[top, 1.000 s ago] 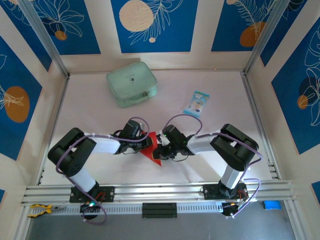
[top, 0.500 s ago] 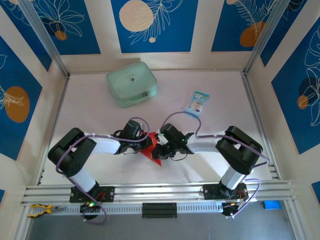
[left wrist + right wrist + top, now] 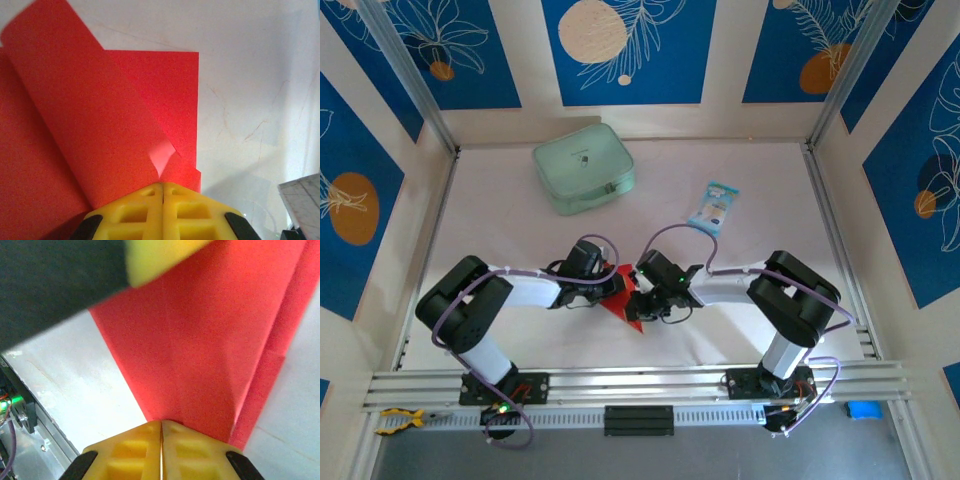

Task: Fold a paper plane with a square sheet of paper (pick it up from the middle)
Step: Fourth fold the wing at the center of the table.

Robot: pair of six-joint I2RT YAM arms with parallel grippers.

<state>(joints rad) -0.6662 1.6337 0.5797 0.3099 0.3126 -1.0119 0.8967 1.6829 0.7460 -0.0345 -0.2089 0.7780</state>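
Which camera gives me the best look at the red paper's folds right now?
Left wrist: the red paper lies spread out, a curled flap rolled over a flat layer whose straight edges and corner show. Right wrist shows a close creased section; top external shows a small, partly covered red wedge.

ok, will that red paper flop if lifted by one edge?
Probably floppy: the red paper curls loosely up to the left gripper. Looks thin, so likely light and slidy on the table. Seems to keep creases: a ridge runs to the right gripper.
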